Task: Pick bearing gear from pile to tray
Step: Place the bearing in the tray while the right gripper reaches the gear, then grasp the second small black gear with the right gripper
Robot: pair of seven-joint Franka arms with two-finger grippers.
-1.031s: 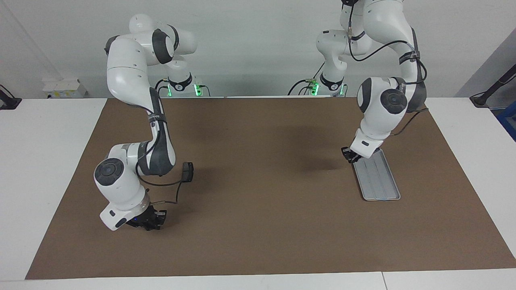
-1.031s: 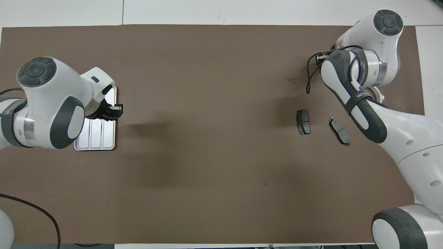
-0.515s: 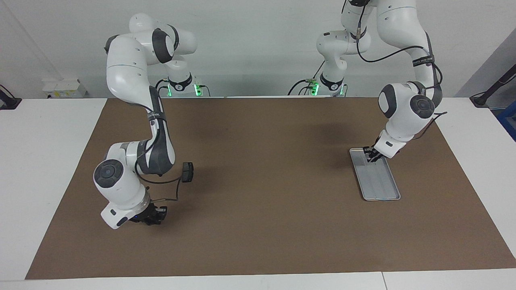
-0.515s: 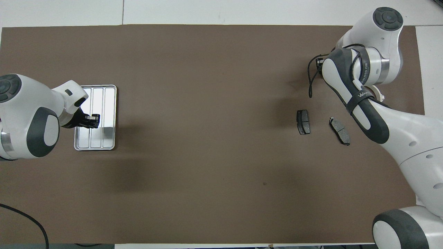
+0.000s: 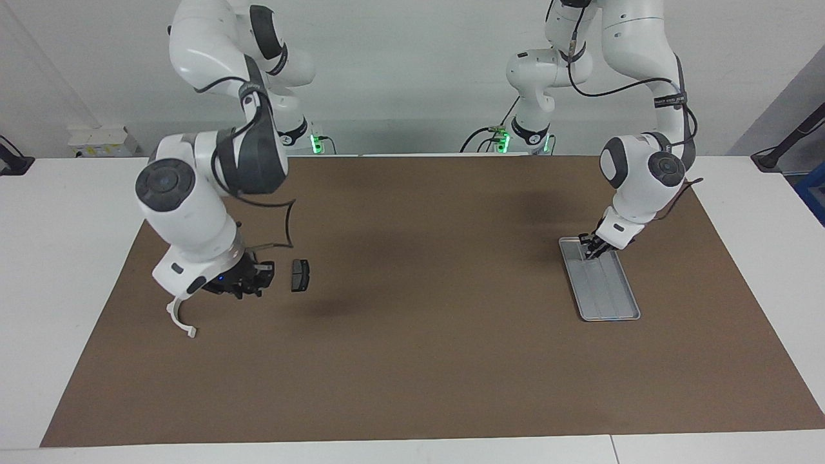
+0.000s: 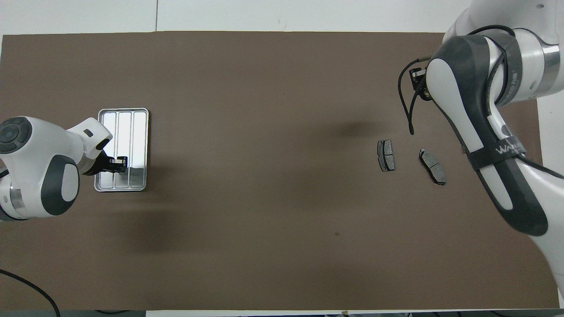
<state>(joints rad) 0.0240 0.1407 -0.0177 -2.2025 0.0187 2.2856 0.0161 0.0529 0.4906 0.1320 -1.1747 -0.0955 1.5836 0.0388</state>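
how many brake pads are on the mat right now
2. One brake pad and the other brake pad lie side by side toward the right arm's end of the table; that arm may hide more parts.

Both Franka arms are glossy white with rounded shells, dark grey joint bands and round grey end caps. Thin black cables loop loosely along the forearms, one sleeve carries pale lettering, and green lights glow at both bases.

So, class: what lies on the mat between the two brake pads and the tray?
Nothing: the overhead view shows bare brown mat between the brake pads and the tray.
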